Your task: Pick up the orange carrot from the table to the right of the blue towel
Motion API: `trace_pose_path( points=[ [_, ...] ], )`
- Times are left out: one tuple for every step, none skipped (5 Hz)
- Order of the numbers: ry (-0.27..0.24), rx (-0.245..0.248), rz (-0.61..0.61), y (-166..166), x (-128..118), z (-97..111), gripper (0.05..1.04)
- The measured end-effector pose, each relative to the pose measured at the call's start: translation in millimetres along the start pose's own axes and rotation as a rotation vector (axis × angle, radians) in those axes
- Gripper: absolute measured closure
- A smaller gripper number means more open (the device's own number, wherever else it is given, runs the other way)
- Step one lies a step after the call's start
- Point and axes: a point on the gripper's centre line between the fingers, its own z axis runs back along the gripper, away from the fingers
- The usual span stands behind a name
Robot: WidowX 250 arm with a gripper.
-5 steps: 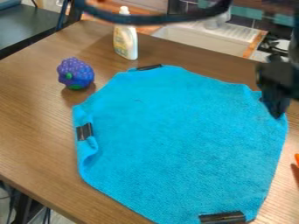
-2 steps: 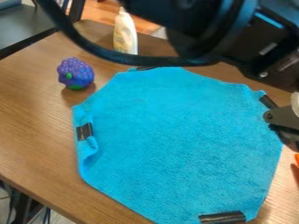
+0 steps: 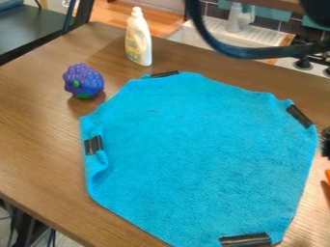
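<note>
End effector (image 3: pixel 326 143) lay at the right edge of the view, just beside the right side of the blue cloth (image 3: pixel 199 154); whether it was spread, pressed together or pinching anything, could not tell. Step in hand judged to be positioning at the cloth's border, since no part of the fabric was seen lifted or drawn taut. Next move, if the cloth was to be handled, seemed to call for a small inward shift, then a low, level approach to its rim. Nearest, a black strip (image 3: pixel 245 240) sat on the cloth's front edge. Slightly farther, an orange object (image 3: pixel 328 174) was partly visible at the right. Cloth lay mostly flat on the wooden counter (image 3: pixel 38 125), its left side folded and puckered beside a second strip (image 3: pixel 93 144); a third (image 3: pixel 299 116) marked the upper right corner. Arm (image 3: pixel 317 10) was at the upper right, its cable (image 3: pixel 251 52) looped above the far part of the counter. Purple toy (image 3: pixel 84 81) rested left of the cloth, apart from it. Beyond stood a white bottle (image 3: pixel 138 41), upright, with a sink (image 3: pixel 206 37) farther back.
</note>
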Motion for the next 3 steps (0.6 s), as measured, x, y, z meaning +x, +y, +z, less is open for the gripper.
trace_pose_path(
  points=[
    [0.037, 0.016, 0.070, -4.0, -3.0, -1.8, 0.083],
    [0.058, 0.043, 0.099, -1.7, -6.5, -5.5, 0.083],
    [0.063, 0.057, 0.128, 0.4, -7.3, -6.6, 0.083]
  ],
)
